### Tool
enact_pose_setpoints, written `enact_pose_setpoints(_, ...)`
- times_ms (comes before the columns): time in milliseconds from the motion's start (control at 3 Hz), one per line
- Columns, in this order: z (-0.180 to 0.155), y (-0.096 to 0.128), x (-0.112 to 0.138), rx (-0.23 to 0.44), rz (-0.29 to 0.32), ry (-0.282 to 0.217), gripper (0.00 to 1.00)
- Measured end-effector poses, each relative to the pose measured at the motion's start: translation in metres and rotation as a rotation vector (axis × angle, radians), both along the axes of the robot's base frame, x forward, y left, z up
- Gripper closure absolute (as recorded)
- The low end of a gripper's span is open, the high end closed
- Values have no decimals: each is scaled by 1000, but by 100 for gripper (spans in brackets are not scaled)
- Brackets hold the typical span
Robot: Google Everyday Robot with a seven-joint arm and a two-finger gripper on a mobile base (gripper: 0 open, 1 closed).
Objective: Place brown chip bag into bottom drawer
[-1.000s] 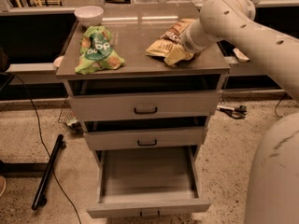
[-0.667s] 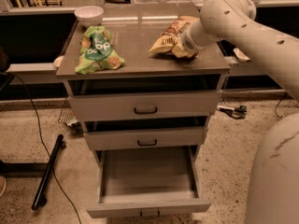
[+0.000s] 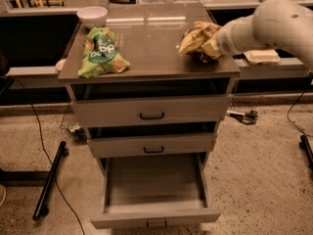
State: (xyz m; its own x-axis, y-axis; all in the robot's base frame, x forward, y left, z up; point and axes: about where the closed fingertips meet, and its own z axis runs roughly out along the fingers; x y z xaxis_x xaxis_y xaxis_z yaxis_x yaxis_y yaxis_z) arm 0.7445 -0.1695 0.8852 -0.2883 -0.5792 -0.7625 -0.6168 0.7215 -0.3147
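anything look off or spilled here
Nothing spilled or broken. The bottom drawer stands pulled out, and the brown chip bag is crumpled at the right edge of the cabinet top, against the pincer.

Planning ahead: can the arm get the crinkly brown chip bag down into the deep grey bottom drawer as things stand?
Probably yes. The gripper is at the brown chip bag on the grey cabinet top's right side, and the bottom drawer stands pulled out past the two drawers above, nothing showing inside.
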Motion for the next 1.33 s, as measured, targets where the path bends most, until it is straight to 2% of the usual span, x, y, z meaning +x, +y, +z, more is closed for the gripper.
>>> enact_pose_setpoints(333, 19, -36, -37, 48, -40, -38, 100)
enact_pose_setpoints(667, 19, -35, -37, 48, -40, -38, 100)
enact_pose_setpoints(1000, 18, -31, -47, 68, 1, -46, 100)
enact_pose_setpoints(1333, 22, -17, -86, 142, 98, -55, 100)
